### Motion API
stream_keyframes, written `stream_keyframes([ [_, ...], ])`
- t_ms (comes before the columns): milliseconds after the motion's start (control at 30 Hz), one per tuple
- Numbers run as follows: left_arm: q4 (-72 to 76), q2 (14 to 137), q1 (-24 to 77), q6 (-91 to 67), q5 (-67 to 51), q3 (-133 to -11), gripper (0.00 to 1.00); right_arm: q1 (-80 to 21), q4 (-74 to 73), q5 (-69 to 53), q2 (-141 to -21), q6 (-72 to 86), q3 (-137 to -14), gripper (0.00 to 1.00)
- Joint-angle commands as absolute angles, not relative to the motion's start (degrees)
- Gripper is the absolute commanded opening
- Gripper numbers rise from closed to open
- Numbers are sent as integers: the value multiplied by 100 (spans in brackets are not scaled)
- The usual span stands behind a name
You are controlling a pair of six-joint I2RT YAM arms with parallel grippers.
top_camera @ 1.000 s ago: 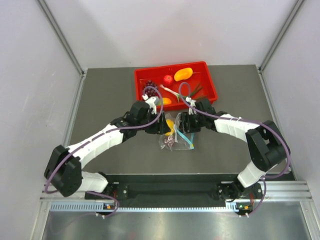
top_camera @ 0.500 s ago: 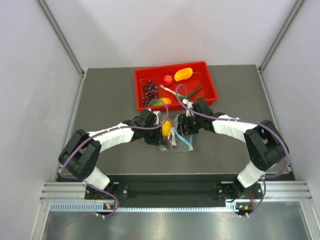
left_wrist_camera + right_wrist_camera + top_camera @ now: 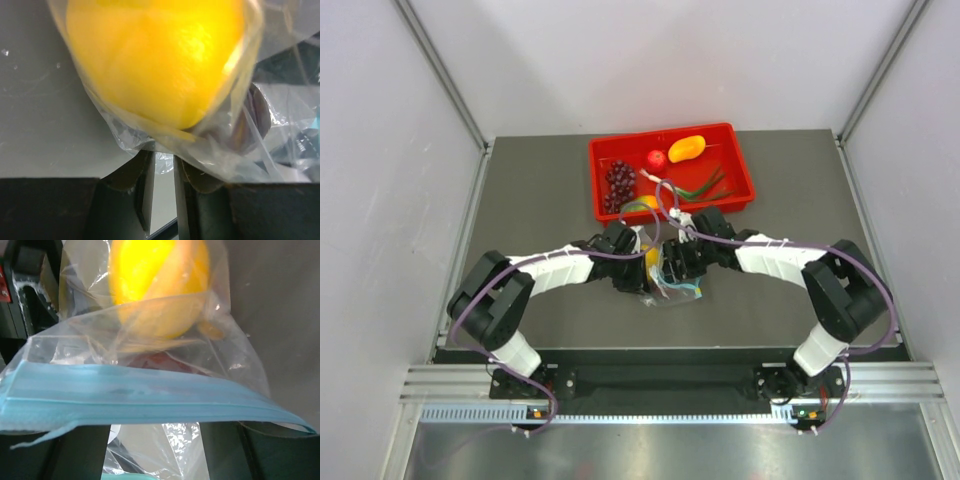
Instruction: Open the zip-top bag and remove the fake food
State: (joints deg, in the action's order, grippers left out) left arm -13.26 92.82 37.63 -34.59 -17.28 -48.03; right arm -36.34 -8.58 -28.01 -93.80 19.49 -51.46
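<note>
Just beside the red tray [image 3: 592, 175], the left gripper [image 3: 162, 162] pinched the film of the zip-top bag [image 3: 670, 287] — lemon [image 3: 155, 55] inside. The right gripper [image 3: 155, 440] stood spread at the zip strip [image 3: 140, 395]; opening probably needed it to clamp one lip.

The bag [image 3: 235, 365] is clear, crinkly, glossy plastic film; the lemon [image 3: 150, 55] inside is smooth, shiny plastic; the table [image 3: 40, 110] is matt grey.

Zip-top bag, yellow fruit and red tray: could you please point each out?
zip-top bag [image 3: 150, 400]: right wrist view, on its teal zip strip.
yellow fruit [image 3: 160, 55]: left wrist view, middle, seen through plastic.
red tray [image 3: 620, 150]: top view, bare floor, far left corner.
</note>
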Motion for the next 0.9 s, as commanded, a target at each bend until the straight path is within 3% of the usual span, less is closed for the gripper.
stream_keyframes([
  [0,-906,9343,3788,-3542,-1854,-4896,26,-3849,-791,-2944,-9510,1749,-5405,65],
  [267,-721,9474,3779,-3674,-1837,-4957,25,-4140,-1054,-2725,-9580,1503,-5441,65],
  [333,-677,9510,3788,-3700,-1863,-4966,25,-4175,-1063,-2594,-9580,1485,-5405,59],
  [367,-685,9518,3788,-3691,-1863,-4975,25,-4166,-1046,-2558,-9554,1477,-5388,49],
  [467,-677,9501,3797,-3700,-1846,-4931,25,-4166,-985,-2321,-9431,1494,-5309,31],
  [567,-712,9466,3797,-3718,-1785,-4869,25,-4166,-993,-1978,-9195,1503,-5221,23],
  [867,-932,9185,3788,-3735,-1442,-4685,24,-3982,-1160,-1653,-8622,1582,-5054,15],
])
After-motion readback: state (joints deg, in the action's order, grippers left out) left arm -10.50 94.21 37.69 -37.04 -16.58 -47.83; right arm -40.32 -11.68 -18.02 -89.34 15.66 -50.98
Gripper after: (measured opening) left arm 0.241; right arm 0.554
